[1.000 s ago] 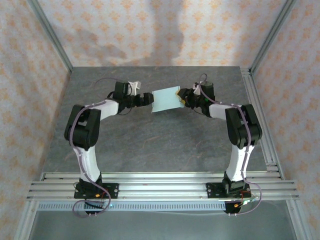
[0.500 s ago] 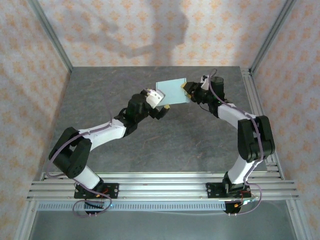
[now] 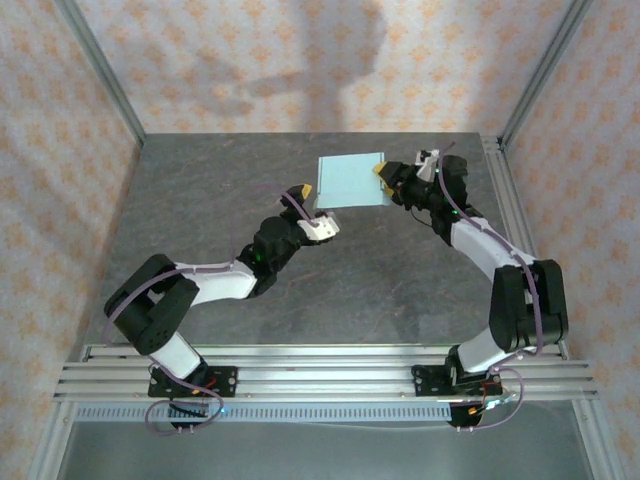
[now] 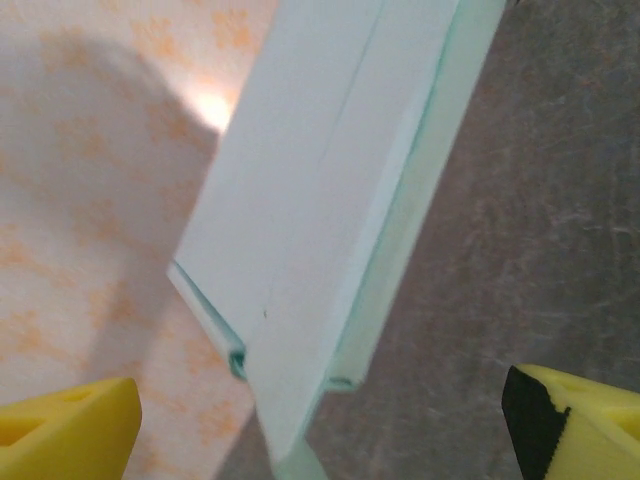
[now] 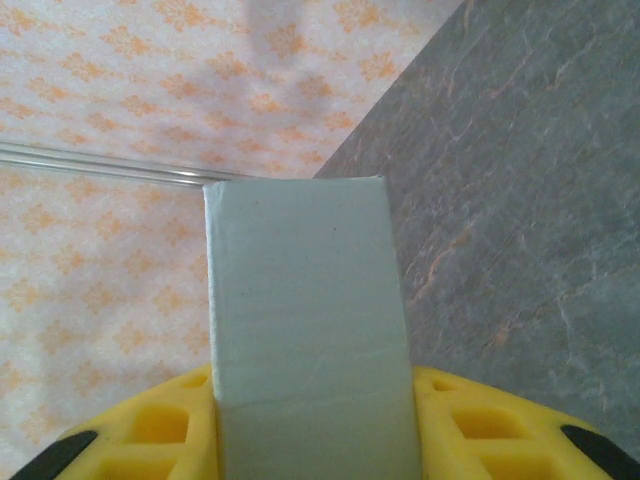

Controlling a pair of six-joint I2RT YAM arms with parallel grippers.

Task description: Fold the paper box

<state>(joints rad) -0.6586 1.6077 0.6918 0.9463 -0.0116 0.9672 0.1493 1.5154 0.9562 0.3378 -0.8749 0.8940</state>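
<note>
Swinging round from the box's left edge to its near side, the left gripper (image 3: pixel 313 208) now points up at it from below. Its fingers (image 4: pixel 62 428) are spread wide and released, one on either side of the card's lower corner, touching nothing. The paper box (image 3: pixel 350 180) has been carried back and a little right. It hangs clear above the counter (image 3: pixel 220 170) near the back wall, opened out but shallow, with a hollow open end showing in the left wrist view. Over on the right, the right gripper (image 3: pixel 386 176) has its fingers (image 5: pixel 150 430) clenched on the box's right edge. My read: a re-grip is coming, the left lining up to pinch or press a panel while the right steadies.
</note>
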